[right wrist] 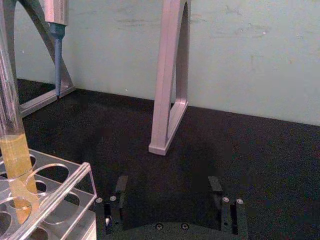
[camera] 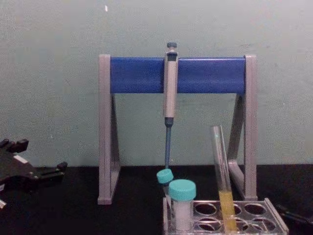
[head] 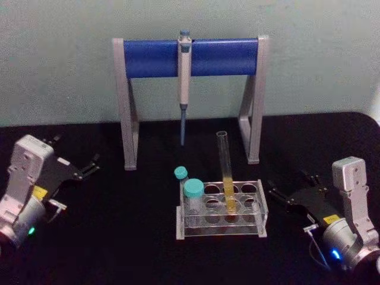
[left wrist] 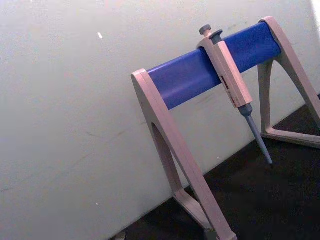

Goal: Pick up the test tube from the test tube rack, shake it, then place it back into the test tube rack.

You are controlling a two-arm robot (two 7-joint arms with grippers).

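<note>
The test tube stands upright in the clear test tube rack at mid-table, with yellow-orange liquid in its lower part. The chest view shows the test tube rising from the rack. My right gripper rests open on the table just right of the rack. In the right wrist view its fingers stand apart with nothing between them, beside the rack and the test tube. My left gripper lies open at the far left, well away from the rack, and the chest view also catches my left gripper.
A grey pipette stand with a blue bar stands behind the rack, and a pipette hangs from it. Two teal-capped vials sit in the rack's left holes. The black table ends at a pale wall behind.
</note>
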